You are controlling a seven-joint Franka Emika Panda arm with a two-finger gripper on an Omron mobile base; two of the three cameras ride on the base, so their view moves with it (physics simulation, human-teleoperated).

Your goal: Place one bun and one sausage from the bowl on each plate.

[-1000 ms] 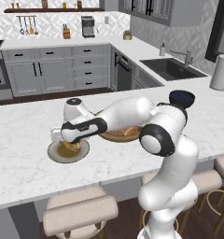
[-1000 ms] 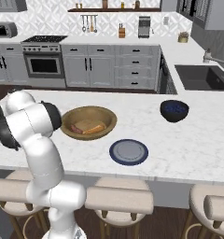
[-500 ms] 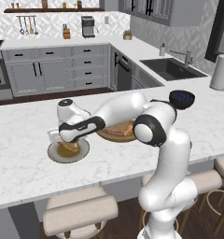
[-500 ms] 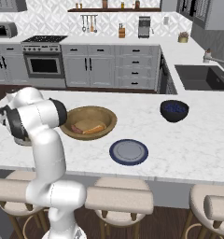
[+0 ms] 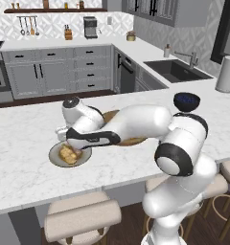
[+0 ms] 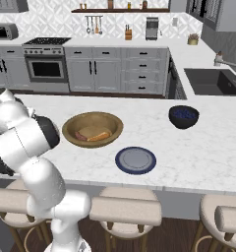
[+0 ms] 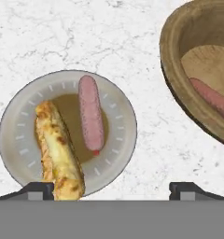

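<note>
Your claw (image 7: 112, 189) hangs above the beige plate (image 7: 13, 135), its two tips spread wide, one at each lower corner of the hand view, with nothing between them and nothing touched. On that plate lie a bun (image 7: 58, 149), long and browned, and a pink sausage (image 7: 91, 112) beside it, the two lying roughly parallel, the bun's near end running under the left tip in the picture. In the left base view you see the arm stretched low across the marble desk (image 5: 21, 129), the hand just over the beige plate (image 5: 57, 160), where the bun (image 5: 66, 154) shows. The wooden bowl (image 7: 172, 51) sits near the plate, apart from it, and holds another sausage (image 7: 212, 99); from the right base view the bowl (image 6: 71, 124) carries a sausage (image 6: 82, 135) and a bun (image 6: 99, 136) side by side. The blue-grey plate (image 6: 135, 160) lies bare on the desk in front of the bowl, toward the stools (image 6: 125, 210). A small dark blue bowl (image 6: 184, 117) stands well apart, toward the sink (image 6: 211, 81).
</note>
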